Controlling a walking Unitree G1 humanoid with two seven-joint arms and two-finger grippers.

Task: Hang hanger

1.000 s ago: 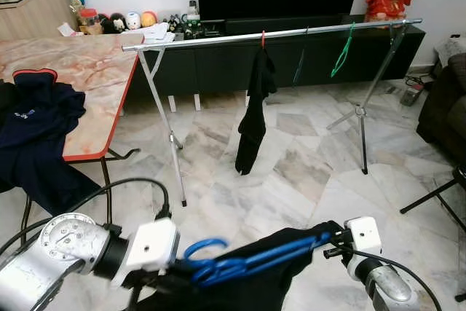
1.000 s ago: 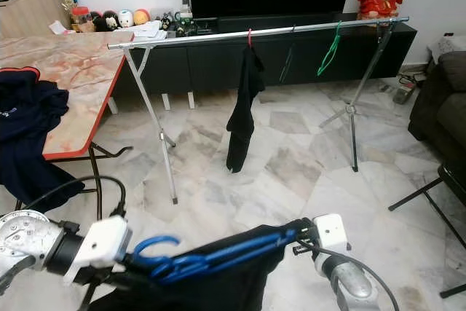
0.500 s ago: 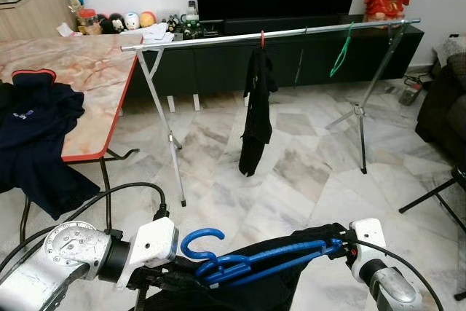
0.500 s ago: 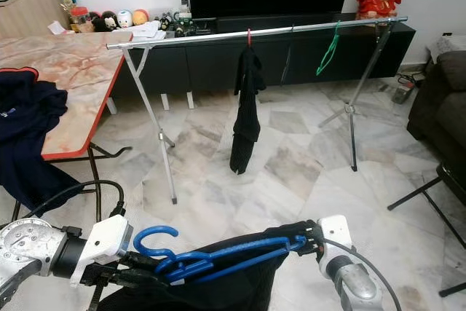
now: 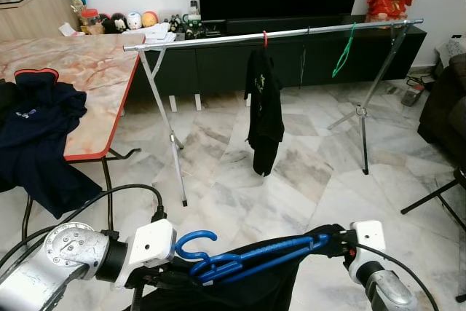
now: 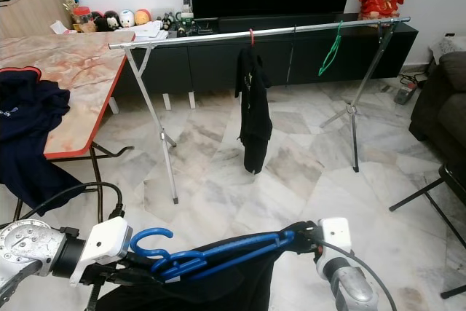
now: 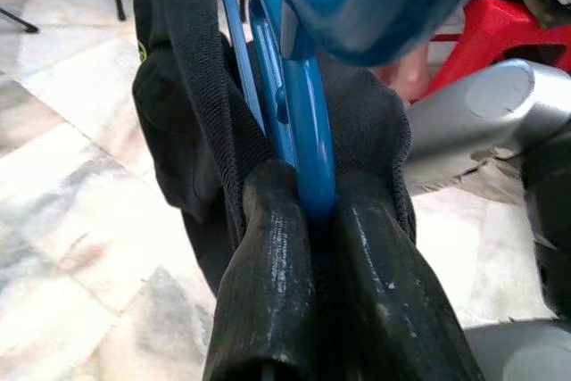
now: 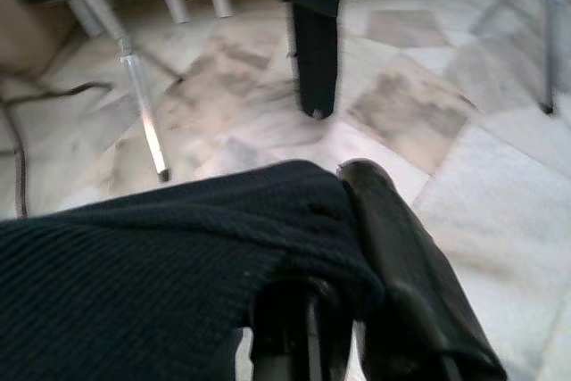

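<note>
A blue hanger [image 5: 244, 260] with a black garment [image 5: 240, 293] draped on it is held low in front of me, hook [image 5: 191, 241] to the left. My left gripper [image 7: 312, 198] is shut on the hanger just below the hook. My right gripper [image 5: 336, 242] is shut on the black garment just beyond the far end of the hanger. The silver clothes rail [image 5: 306, 31] runs across the room well beyond both grippers. On it hang a black garment on a red hanger [image 5: 263, 118] and a bare green hanger [image 5: 342, 52].
A marble-topped table [image 5: 95, 71] with a red edge stands on the left, with a dark blue garment [image 5: 36, 136] draped over it. A black TV console [image 5: 211, 60] lies behind the rail. A dark sofa [image 5: 445, 100] and a black stand leg [image 5: 435, 194] are on the right.
The blue hanger's hook has turned more upright in my grip. The black garment on the rail has swung to the right and twisted. Both grippers kept their hold.
</note>
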